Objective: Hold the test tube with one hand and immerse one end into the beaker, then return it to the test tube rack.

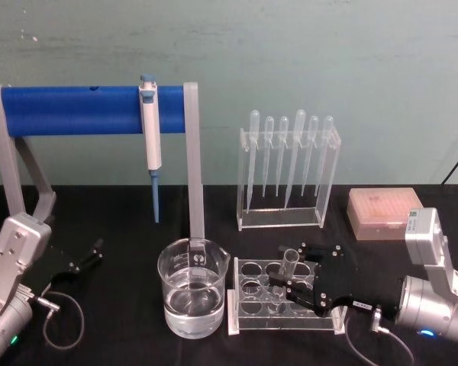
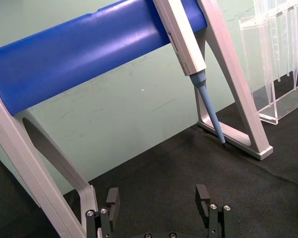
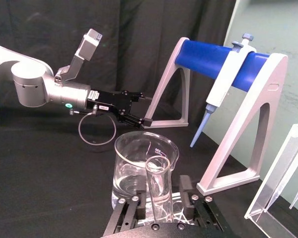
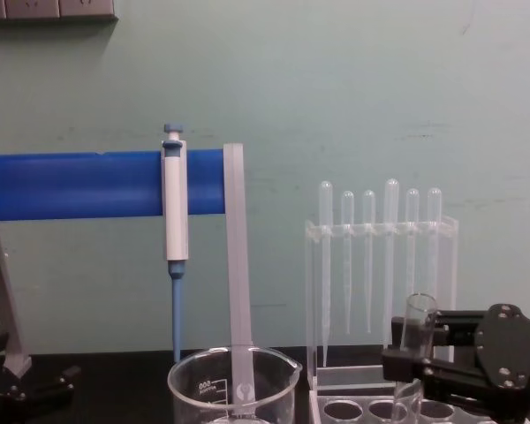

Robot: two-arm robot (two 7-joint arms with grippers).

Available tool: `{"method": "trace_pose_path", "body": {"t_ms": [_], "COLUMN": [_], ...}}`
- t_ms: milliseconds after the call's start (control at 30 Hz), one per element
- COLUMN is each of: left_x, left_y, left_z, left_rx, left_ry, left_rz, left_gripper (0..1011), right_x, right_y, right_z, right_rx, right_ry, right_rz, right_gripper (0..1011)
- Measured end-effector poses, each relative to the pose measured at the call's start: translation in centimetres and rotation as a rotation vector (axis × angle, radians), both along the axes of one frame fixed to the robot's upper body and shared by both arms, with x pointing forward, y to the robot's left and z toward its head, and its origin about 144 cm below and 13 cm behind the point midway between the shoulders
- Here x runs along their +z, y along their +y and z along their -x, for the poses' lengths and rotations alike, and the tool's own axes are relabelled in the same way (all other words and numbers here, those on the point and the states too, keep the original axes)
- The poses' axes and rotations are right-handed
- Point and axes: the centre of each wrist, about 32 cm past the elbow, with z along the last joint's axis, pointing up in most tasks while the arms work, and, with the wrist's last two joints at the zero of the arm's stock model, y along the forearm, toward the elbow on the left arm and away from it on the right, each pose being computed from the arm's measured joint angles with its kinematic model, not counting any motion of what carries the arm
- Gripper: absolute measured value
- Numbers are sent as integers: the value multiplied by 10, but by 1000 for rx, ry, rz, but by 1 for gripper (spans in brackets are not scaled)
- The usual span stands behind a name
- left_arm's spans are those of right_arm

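The test tube (image 1: 291,257) stands tilted in a hole of the clear rack (image 1: 248,314), just right of the beaker (image 1: 192,293), which holds clear liquid. My right gripper (image 1: 282,269) reaches in from the right and straddles the tube, open, with a small gap on each side in the right wrist view: tube (image 3: 157,191), fingers (image 3: 186,187), beaker (image 3: 145,166) just beyond. From the chest view the tube (image 4: 418,316) rises above the gripper (image 4: 415,358), right of the beaker (image 4: 234,382). My left gripper (image 1: 88,258) rests open at the far left, nothing between its fingers (image 2: 203,196).
A blue bar stand (image 1: 84,110) with grey legs holds a white-and-blue pipettor (image 1: 150,130) behind the beaker. A clear rack of pipettes (image 1: 286,175) stands at the back centre. An orange tip box (image 1: 383,213) sits at the back right. Black cloth covers the table.
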Motion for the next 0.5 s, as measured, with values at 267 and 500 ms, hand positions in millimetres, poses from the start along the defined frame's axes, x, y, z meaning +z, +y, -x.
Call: {"method": "trace_pose_path", "body": {"t_ms": [267,500], "left_x": [0,0], "left_y": [0,0], "left_z": [0,0], "left_rx": [0,0], "left_ry": [0,0], "left_rz": [0,0], "left_gripper": [1000,1000], "right_x": [0,0], "right_y": [0,0], "right_z": [0,0], "right_rx": [1,1], "right_ry": [0,0], "right_rz": [-1,-1], "right_gripper": [228,228]}}
